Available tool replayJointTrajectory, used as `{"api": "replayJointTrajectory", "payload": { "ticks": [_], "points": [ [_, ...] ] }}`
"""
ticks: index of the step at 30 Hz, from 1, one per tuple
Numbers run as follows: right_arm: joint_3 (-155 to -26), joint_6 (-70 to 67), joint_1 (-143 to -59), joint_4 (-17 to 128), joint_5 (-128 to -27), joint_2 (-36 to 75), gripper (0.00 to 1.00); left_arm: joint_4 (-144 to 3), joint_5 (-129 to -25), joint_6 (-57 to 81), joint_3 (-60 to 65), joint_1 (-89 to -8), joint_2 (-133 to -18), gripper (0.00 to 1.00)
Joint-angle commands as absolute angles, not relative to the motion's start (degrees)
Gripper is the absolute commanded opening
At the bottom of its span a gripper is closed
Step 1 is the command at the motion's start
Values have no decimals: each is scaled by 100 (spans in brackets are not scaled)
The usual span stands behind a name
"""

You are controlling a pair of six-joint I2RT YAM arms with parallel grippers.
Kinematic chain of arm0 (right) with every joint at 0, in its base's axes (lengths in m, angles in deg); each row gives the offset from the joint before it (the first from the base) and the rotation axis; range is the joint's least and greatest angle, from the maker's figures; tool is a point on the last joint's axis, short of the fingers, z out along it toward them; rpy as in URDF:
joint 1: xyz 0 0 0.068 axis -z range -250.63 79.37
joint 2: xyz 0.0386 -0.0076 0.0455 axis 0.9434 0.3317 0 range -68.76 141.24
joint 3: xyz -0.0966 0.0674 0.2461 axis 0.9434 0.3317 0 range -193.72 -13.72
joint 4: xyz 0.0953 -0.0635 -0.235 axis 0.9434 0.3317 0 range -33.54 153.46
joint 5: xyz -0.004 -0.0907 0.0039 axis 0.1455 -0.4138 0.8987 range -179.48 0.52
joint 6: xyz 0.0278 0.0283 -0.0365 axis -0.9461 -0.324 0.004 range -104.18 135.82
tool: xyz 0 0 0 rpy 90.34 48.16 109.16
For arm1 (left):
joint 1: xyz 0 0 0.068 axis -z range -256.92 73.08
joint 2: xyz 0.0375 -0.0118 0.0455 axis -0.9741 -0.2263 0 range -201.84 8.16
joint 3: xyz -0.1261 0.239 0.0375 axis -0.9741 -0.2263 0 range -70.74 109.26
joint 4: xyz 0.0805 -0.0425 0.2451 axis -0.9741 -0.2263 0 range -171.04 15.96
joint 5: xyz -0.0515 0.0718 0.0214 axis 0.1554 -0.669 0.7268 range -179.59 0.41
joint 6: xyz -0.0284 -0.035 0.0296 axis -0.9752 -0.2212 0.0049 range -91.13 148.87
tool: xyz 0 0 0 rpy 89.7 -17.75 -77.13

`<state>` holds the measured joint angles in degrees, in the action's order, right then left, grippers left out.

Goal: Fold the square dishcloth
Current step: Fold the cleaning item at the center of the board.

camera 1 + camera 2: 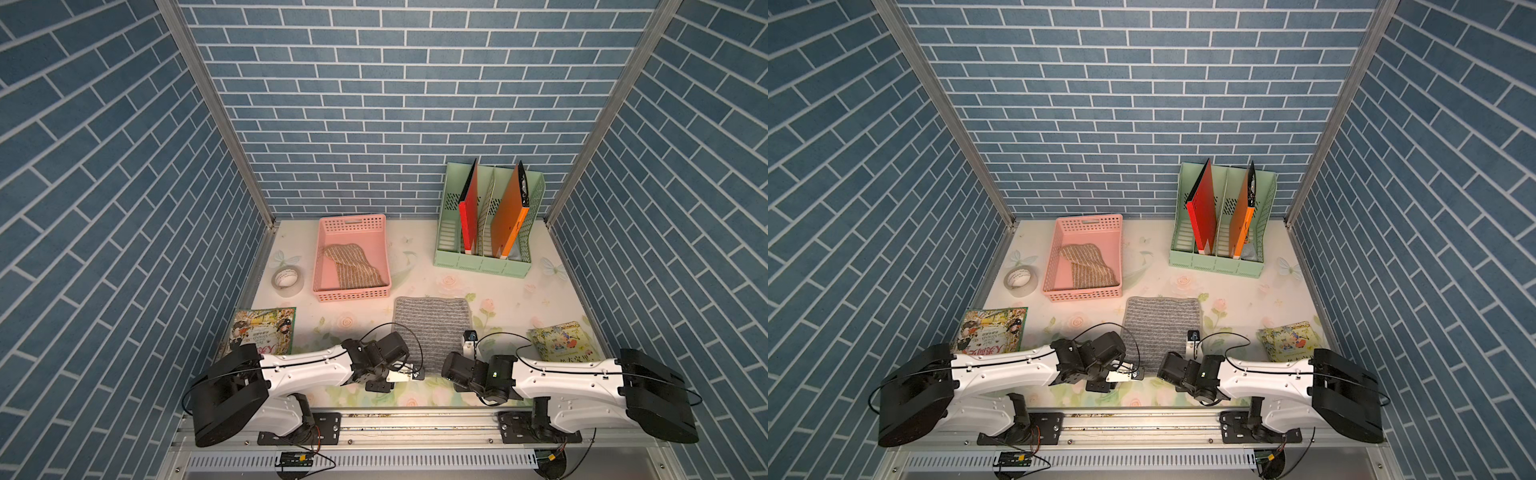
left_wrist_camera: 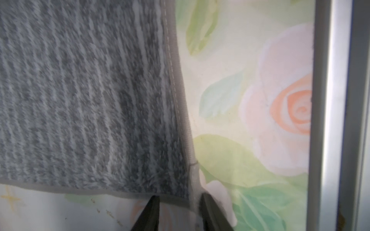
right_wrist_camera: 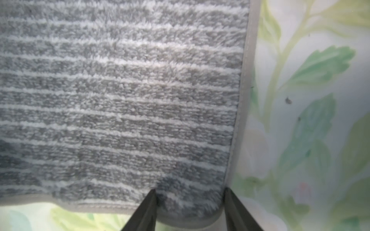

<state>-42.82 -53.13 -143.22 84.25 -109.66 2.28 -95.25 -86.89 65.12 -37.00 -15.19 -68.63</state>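
Observation:
The square dishcloth (image 1: 432,328), grey with pale stripes, lies flat in the middle of the table in both top views (image 1: 1160,326). In the left wrist view my left gripper (image 2: 180,197) is at the cloth's near left corner. Its dark fingertips (image 2: 153,210) stand apart, the hemmed corner of the dishcloth (image 2: 100,100) lies between them, and one tip touches the hem. In the right wrist view my right gripper (image 3: 189,192) straddles the near right corner of the dishcloth (image 3: 120,100). Its jaws are apart with cloth filling the gap.
A pink basket (image 1: 353,223) holding a brown striped cloth (image 1: 353,266) stands behind the dishcloth. A tape roll (image 1: 286,280) and a book (image 1: 262,330) lie at the left. At the back right stands a green file holder (image 1: 482,264). Another book (image 1: 561,340) lies at the right.

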Motion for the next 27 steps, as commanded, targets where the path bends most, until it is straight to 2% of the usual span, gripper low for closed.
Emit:
{"api": "replayJointTrajectory", "payload": {
  "ticks": [1,6,10,20,27],
  "points": [
    [-4103,-5262,-14233,8136,-10863,359,41,-9707,-8850,6555,-3877,-1496,-7127,29],
    [-4230,-5265,-14229,8412,-10935,79,20,-9878,-9070,6605,-3701,-1498,-6936,9],
    [-4442,-5238,-14227,8800,-11032,-120,15,-10141,-9097,6647,-3504,-1496,-6570,0],
    [-5377,-4941,-14231,9562,-11429,-17,12,-10482,-9538,6755,-3074,-1496,-6092,0],
    [-5952,-4694,-13995,9929,-11710,84,12,-10476,-9745,6944,-2563,-1561,-6226,0]
  ]
}}
